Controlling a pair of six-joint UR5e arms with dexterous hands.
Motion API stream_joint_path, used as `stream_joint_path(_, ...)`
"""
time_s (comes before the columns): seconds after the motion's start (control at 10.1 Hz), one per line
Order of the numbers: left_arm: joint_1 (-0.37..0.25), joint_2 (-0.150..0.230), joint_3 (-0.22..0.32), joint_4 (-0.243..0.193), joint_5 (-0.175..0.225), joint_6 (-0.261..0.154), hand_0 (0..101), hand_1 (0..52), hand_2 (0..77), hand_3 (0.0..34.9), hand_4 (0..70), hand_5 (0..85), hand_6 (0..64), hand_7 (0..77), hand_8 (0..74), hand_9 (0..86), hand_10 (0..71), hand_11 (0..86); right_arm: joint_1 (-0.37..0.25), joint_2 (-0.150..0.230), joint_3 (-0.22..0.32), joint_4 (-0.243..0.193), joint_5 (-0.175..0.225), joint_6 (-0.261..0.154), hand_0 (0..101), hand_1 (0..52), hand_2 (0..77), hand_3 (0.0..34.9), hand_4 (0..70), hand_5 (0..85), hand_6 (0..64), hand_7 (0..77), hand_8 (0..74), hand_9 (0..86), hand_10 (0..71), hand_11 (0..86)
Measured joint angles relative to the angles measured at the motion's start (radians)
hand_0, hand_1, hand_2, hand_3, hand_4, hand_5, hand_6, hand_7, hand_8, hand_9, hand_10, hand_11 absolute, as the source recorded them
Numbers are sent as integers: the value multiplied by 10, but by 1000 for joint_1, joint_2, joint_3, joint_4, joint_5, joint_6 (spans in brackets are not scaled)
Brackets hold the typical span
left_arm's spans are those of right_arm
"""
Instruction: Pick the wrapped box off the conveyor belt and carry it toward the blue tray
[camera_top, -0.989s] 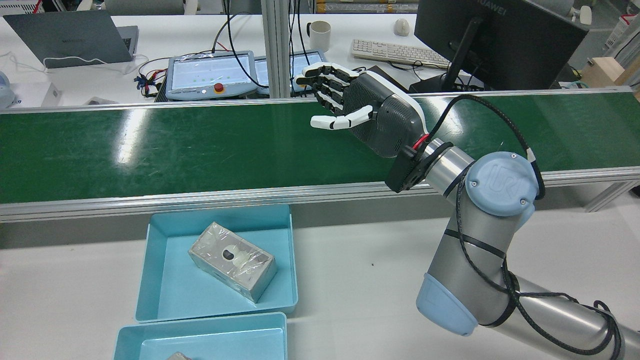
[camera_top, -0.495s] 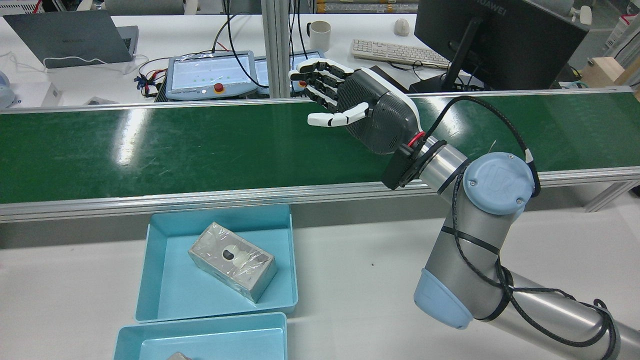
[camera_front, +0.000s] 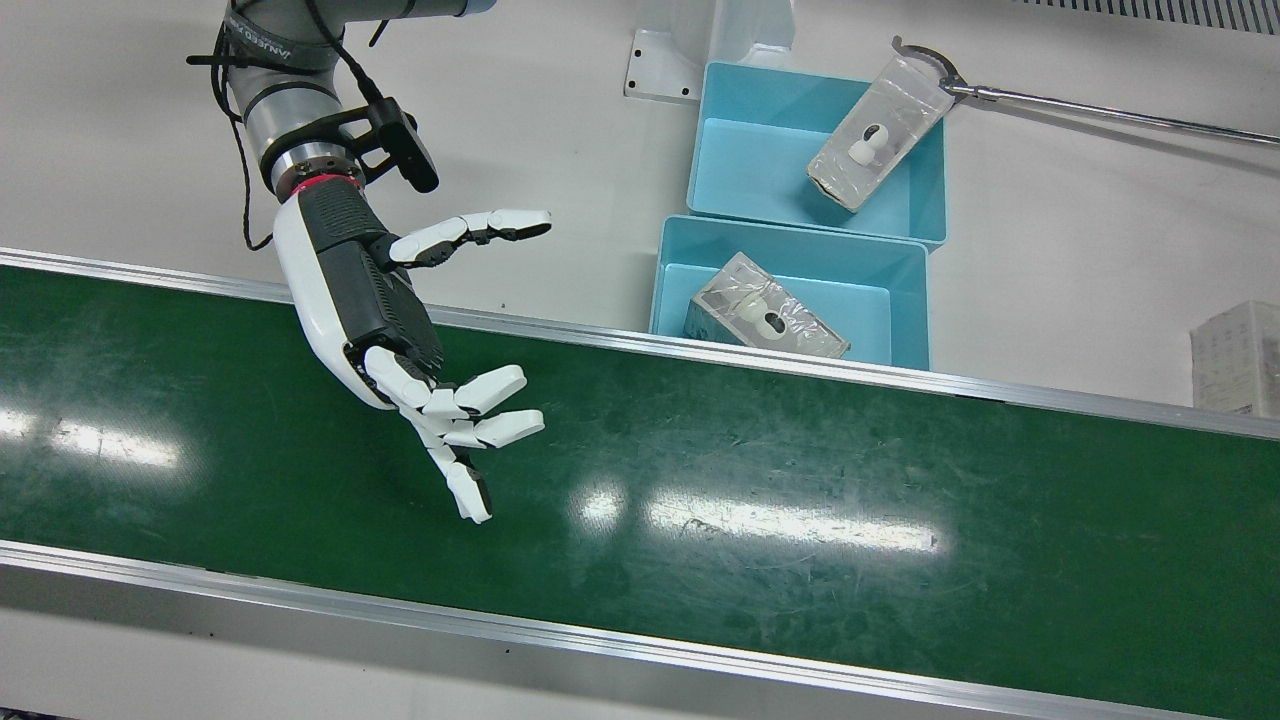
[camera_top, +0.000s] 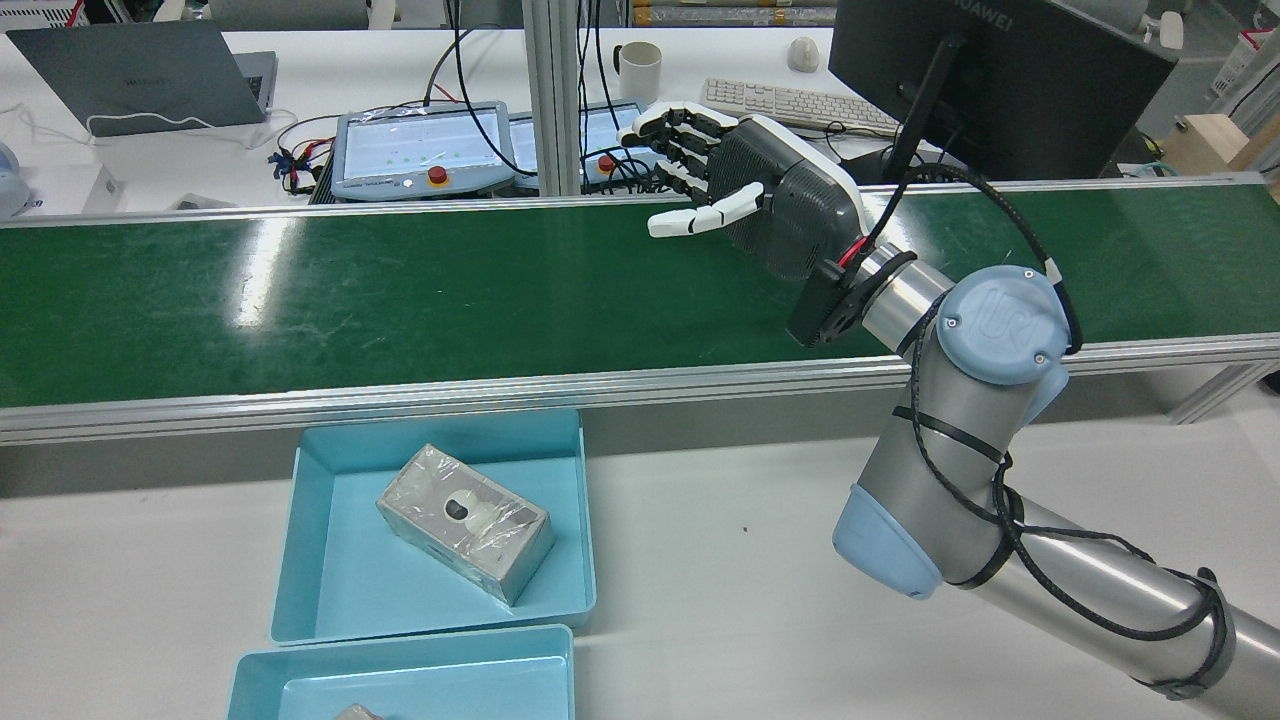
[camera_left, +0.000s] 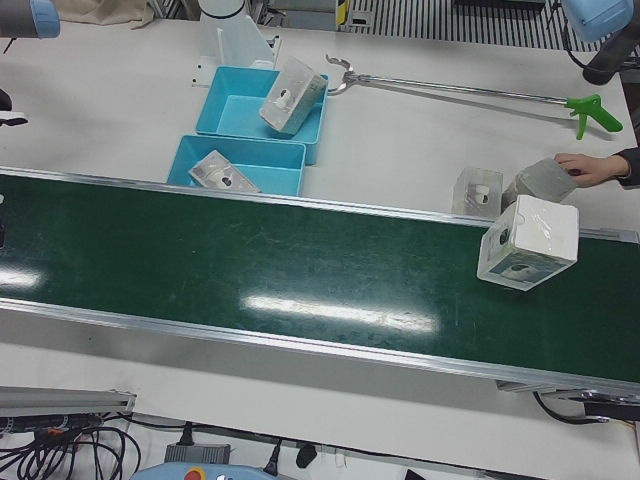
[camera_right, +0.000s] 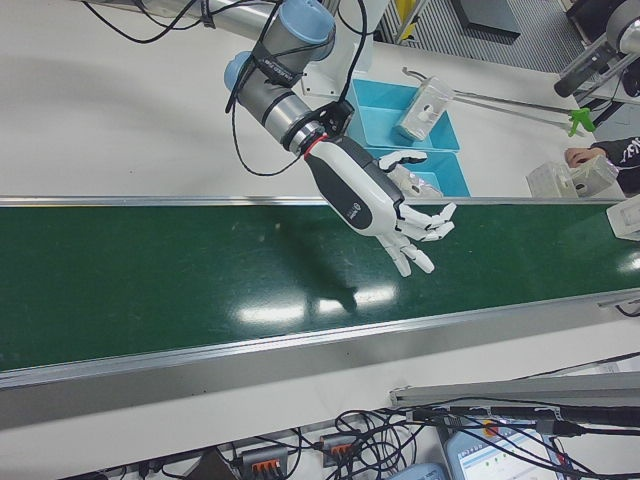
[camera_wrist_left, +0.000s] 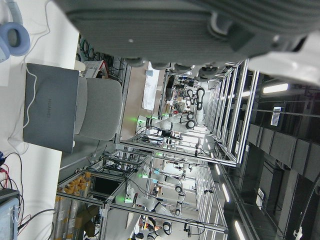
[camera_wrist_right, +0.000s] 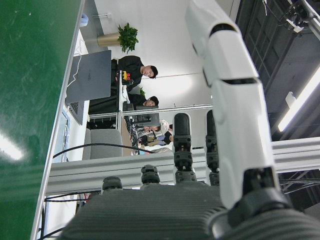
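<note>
right hand open above the belt, wrapped box far along the conveyor

the conveyor belt (camera_front: 800, 520) is the landmark here. the right hand (camera_front: 385, 320) hangs over the belt, above its green surface, with the palm turned sideways. its fingers (camera_front: 500, 425) are spread apart and hold nothing; the thumb points away toward the tabletop (camera_front: 560, 130) side. in the rear view the same right hand (camera_top: 760, 200) is over the far edge of the belt, empty.

the wrapped box (camera_left: 528, 243) lies on the belt, close to its end on the robot's left side, well apart from the right hand. it is tilted a little and nothing touches it. just beside that end of the belt, on the tabletop, two more wrapped boxes (camera_left: 478, 192) stand, and a person's hand (camera_left: 590, 168) rests on one of them.

the blue tray (camera_front: 800, 290) sits on the tabletop directly beside the robot-side rail of the belt, with one box (camera_front: 768, 318) inside. a second blue tray (camera_front: 760, 150) is touching it on the side away from the belt, and a box (camera_front: 878, 135) leans on its rim, at the claw of a long grabber tool (camera_front: 1080, 105).

the left hand shows only as a grey edge in its own camera, so i cannot tell how its fingers stand.
</note>
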Motion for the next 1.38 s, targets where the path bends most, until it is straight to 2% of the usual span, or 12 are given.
stream_joint_path(0.1,0,0,0,0,0,0,0,0,5,0,0,11,0,5,0,0,5,0,1,4,1,-7,-3,0,538,202,185,149,207,376,98,305,16,76,0,11)
stream_joint_path(0.2,0,0,0,0,0,0,0,0,5,0,0,11,0,0,0,0,0,0,1,6,5,-11,-5,1,537,196,196,163,175,376,87,284,16,71,0,11)
stream_joint_path(0.79,0,0,0,0,0,0,0,0,5,0,0,11,0,5,0,0,5,0,4,0,75,-28,1,-1,538,207,202,167,180,376,87,295,16,71,0,11)
stream_joint_path(1.09,0,0,0,0,0,0,0,0,5,0,0,11,0,0,0,0,5,0,4,-2,84,-41,2,-4,538,207,224,185,180,376,93,305,16,76,0,11)
stream_joint_path(1.38,0,0,0,0,0,0,0,0,5,0,0,11,0,5,0,0,5,0,3,-2,85,-52,3,-4,532,207,224,183,169,382,98,316,16,82,0,11)
